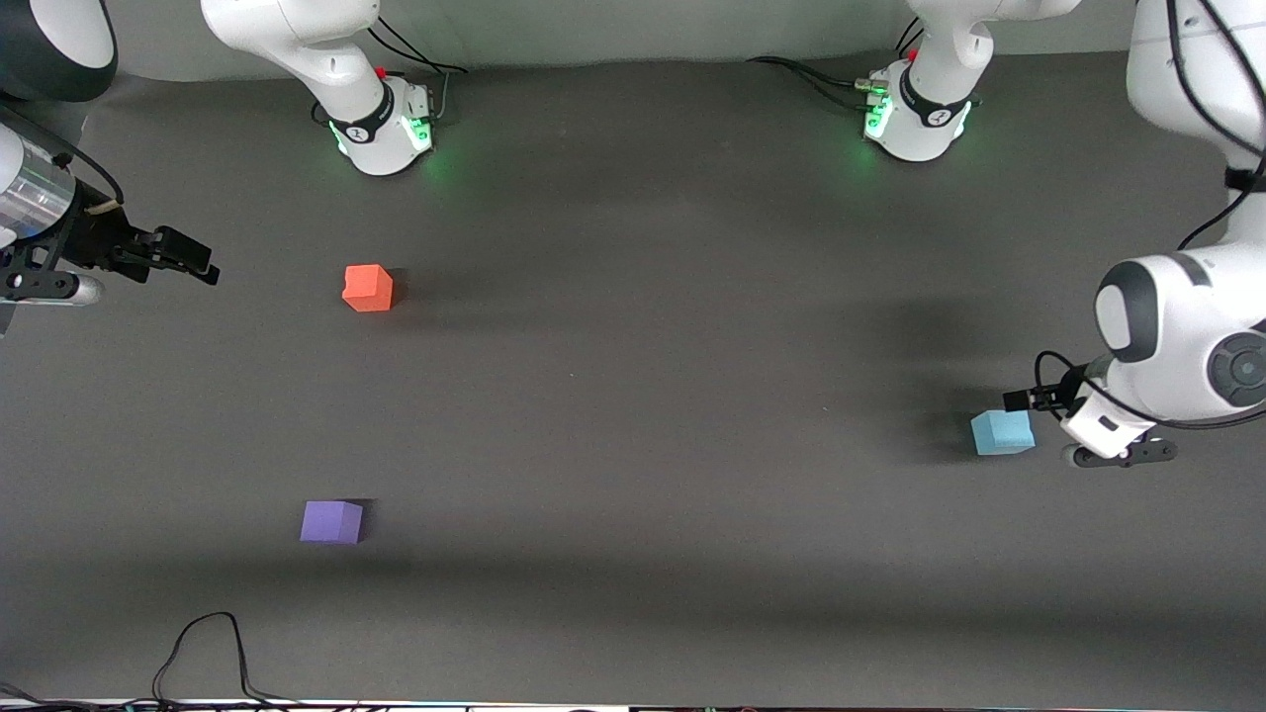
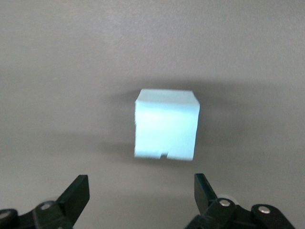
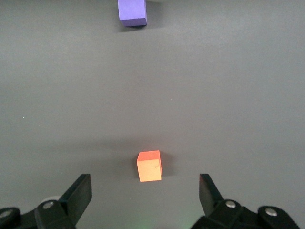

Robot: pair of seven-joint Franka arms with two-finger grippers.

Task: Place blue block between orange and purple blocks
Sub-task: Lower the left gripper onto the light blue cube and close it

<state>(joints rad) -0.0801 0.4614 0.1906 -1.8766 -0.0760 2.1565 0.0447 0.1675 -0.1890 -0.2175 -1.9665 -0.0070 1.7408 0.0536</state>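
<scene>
The blue block (image 1: 1002,432) sits on the dark table near the left arm's end. My left gripper (image 1: 1034,400) is open and empty, low and close beside it. In the left wrist view the block (image 2: 166,124) lies just ahead of the spread jaws (image 2: 141,191), notch toward them, not between them. The orange block (image 1: 368,288) and the purple block (image 1: 331,522) sit toward the right arm's end, purple nearer the front camera. My right gripper (image 1: 188,259) waits open over that end. Its wrist view shows orange (image 3: 149,166) ahead of the jaws (image 3: 145,191) and purple (image 3: 132,13) farther off.
The two arm bases (image 1: 381,129) (image 1: 915,119) stand along the table's back edge. A black cable (image 1: 208,653) loops on the table by the front edge, nearer the camera than the purple block. Bare mat (image 1: 346,405) lies between the orange and purple blocks.
</scene>
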